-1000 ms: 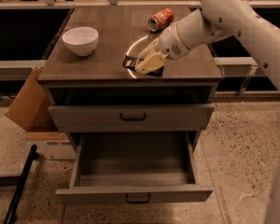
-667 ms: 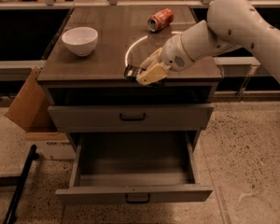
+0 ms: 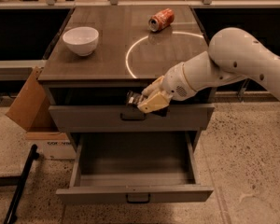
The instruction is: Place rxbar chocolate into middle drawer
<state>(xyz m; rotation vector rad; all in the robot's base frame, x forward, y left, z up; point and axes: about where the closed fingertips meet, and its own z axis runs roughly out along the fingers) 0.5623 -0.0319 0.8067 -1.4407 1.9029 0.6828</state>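
Observation:
My gripper [image 3: 142,101] hangs in front of the cabinet, just below the counter's front edge and level with the upper drawer front. It is shut on the rxbar chocolate [image 3: 135,98], a small dark bar whose end sticks out to the left of the fingers. The middle drawer [image 3: 135,190] is pulled open below the gripper; its grey inside is bare. The bar is above the drawer's back part, well clear of it.
A white bowl [image 3: 81,39] stands at the counter's left. An orange-red soda can [image 3: 161,19] lies on its side at the back. The closed upper drawer [image 3: 84,118] is right behind my gripper. A cardboard box [image 3: 30,106] leans at the cabinet's left.
My gripper has carried the bar off the counter top, forward over the front edge and down, to in front of the upper drawer.

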